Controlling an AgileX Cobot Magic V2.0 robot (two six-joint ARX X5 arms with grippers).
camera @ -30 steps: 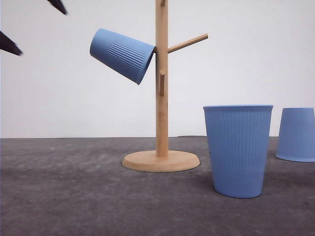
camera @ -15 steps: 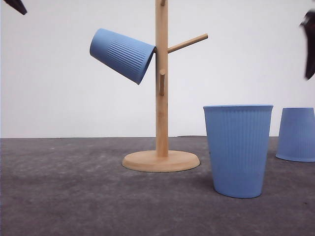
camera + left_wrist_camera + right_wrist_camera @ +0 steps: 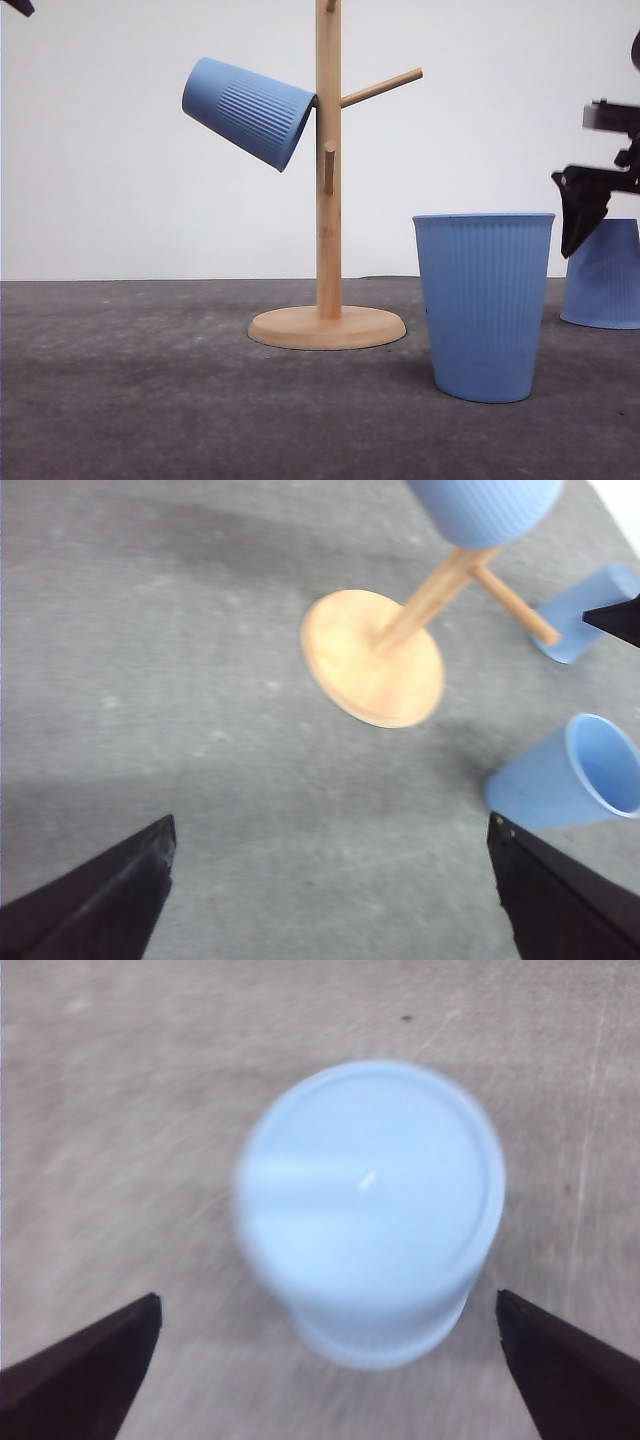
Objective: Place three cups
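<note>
Wooden pegged stand (image 3: 328,200) is our landmark: on its left peg we see one ribbed light-blue tapered cup (image 3: 248,110) hanging tilted. Right of its base, an upright second cup (image 3: 484,305) stands; further right, an upturned third cup (image 3: 372,1210) sits beneath our right gripper (image 3: 330,1360), fingers spread wide. Left gripper (image 3: 330,890) is likewise wide.

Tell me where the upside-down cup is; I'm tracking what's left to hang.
The upside-down cup stands on the table at the far right of the front view, behind the upright cup, with the open right gripper above it.
</note>
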